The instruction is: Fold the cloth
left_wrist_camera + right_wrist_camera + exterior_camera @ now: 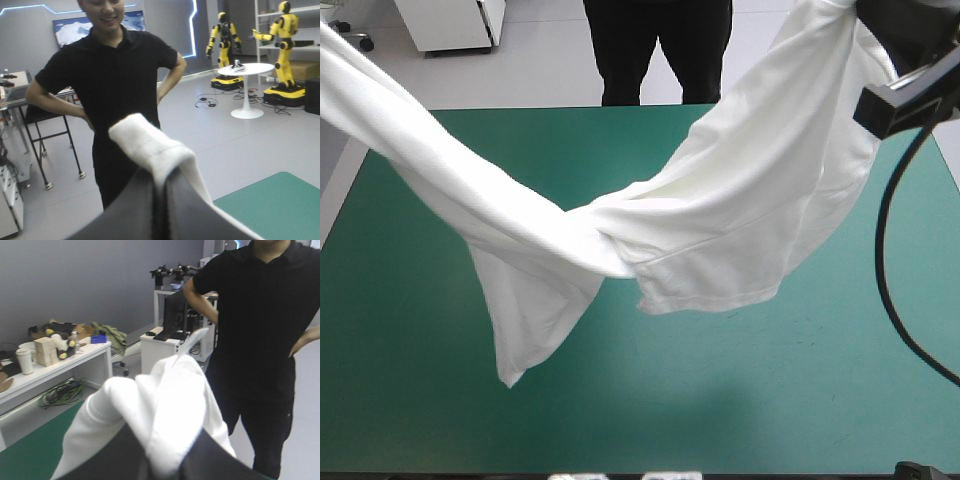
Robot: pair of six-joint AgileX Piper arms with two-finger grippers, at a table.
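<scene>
One T-shirt, white, slung twisted between both raised arms, sagging over the teal-green table; left gripper clenched on one end; right gripper clamped on the other; no fold visible; spreading and folding all remain.

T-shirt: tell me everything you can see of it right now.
The T-shirt is white, soft knit-looking fabric, lifted and slung between both arms: one end pinched in the left gripper, the other bunched in the right gripper. It sags and twists at the middle, hemmed flaps hanging over the teal-green table; whether they touch it is unclear.
</scene>
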